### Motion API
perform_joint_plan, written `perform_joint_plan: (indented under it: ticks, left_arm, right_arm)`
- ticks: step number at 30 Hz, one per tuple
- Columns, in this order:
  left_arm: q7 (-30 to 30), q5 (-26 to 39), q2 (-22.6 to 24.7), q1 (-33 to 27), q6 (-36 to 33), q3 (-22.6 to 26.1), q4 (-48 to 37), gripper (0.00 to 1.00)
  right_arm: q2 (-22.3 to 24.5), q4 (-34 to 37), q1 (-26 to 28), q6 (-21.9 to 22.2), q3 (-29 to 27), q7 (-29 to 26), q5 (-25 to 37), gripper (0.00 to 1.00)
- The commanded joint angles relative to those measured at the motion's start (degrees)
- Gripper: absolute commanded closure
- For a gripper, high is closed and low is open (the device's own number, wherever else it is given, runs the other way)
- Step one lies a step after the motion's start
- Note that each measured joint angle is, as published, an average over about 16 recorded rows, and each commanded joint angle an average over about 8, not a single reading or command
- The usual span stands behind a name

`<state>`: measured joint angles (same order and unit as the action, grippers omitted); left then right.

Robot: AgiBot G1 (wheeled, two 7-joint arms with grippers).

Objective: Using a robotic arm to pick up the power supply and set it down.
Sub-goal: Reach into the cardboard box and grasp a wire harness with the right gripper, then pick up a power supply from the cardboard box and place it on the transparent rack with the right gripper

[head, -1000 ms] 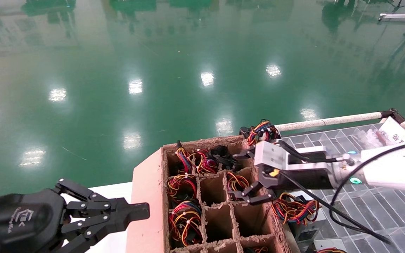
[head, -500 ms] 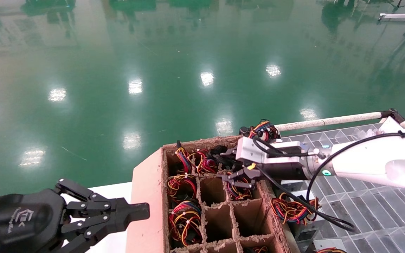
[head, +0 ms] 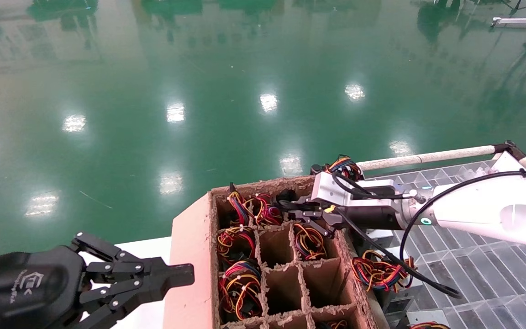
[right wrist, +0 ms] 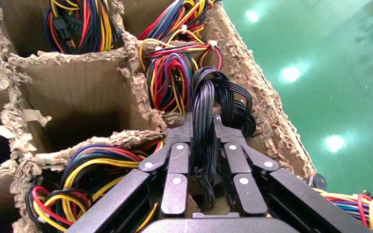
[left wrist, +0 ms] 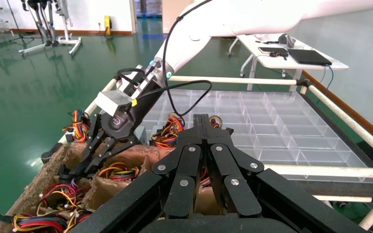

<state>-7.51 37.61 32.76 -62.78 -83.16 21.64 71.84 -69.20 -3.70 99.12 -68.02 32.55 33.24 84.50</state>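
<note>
The left gripper (head: 178, 274) hangs idle with its fingertips over the cardboard box's left flap, its black fingers pressed together on nothing, as its own wrist camera confirms.

Further right, the box's divided cells hold bundles of red, yellow and blue wires (head: 238, 285); several cells look vacant.

At the box's far right corner, the robotic arm (head: 486, 210) reaches in from the right, and the right gripper (head: 297, 208) sits at the top of the far cell. In the right wrist view its fingers (right wrist: 175, 170) are closing on the looped black cable bundle (right wrist: 213, 102), which rises between them and arches beyond the tips. So the power supply (head: 286, 198) lies directly at and below the fingertips, inside that cell, with its cables running up along the gripper's reach. The right arm is plainly the nearer one.

The grey body of the unit is hidden down in the cell; only the cables show, so whether the grip will bear on anything but cable cannot be judged. The coloured bundle in the neighbouring cell touches the black loop, and may snag on a lift.
</note>
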Motion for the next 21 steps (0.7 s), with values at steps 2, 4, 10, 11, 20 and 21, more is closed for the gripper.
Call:
perform_joint_plan:
  ticks: [2,4,10,11,20,21]
  left_arm:
    - [0.0,0.0,0.0,0.0,0.0,0.0,0.0,0.0]
    - [0.0,0.0,0.0,0.0,0.0,0.0,0.0,0.0]
    - [0.0,0.0,0.0,0.0,0.0,0.0,0.0,0.0]
    - [0.0,0.0,0.0,0.0,0.0,0.0,0.0,0.0]
    - [0.0,0.0,0.0,0.0,0.0,0.01,0.0,0.0]
    - [0.0,0.0,0.0,0.0,0.0,0.01,0.0,0.0]
  right_arm:
    - [0.04,0.77,0.26,-0.21,-0.13,0.36,-0.19,1.0]
    - [0.19,1.17,0.33,-0.68,-0.32,0.49,-0.47,1.0]
    - [0.98,2.07,0.64,-2.16,-1.15,0.72,-1.67,1.0]
    - [1.16,2.17,0.73,-2.47,-1.35,0.74,-1.96,1.0]
    - [4.15,2.99,2.4,-7.62,-4.22,-0.3,-6.12,1.0]
    - [4.62,3.01,2.71,-8.25,-4.67,-0.42,-6.77,1.0]
